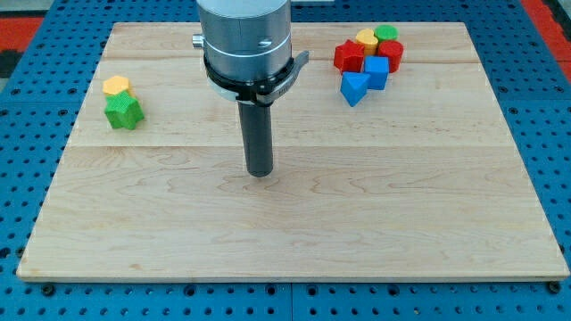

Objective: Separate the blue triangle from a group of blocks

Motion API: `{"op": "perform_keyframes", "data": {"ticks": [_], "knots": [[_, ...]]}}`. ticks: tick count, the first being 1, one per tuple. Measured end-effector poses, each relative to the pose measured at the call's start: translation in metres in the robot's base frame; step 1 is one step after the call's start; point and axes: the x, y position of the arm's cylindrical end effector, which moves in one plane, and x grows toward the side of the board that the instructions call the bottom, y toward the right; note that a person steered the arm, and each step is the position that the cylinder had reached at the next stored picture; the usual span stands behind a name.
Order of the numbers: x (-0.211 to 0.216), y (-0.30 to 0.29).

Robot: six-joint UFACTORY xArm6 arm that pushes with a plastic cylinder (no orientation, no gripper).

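Observation:
The blue triangle lies at the lower left edge of a tight group at the view's top right. It touches a blue cube. The group also holds a red star-shaped block, a red block, a yellow block and a green round block. My tip rests on the board near its middle, well to the left of and below the group, touching no block.
A yellow hexagon block and a green star-shaped block sit together at the view's left. The wooden board lies on a blue perforated table. The arm's grey body rises from the top centre.

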Motion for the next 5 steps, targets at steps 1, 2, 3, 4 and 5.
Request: {"op": "perform_keyframes", "data": {"ticks": [1, 2, 3, 4, 5], "knots": [[0.0, -0.022], [0.0, -0.047], [-0.012, 0.072], [-0.034, 0.179], [-0.082, 0.2]]}}
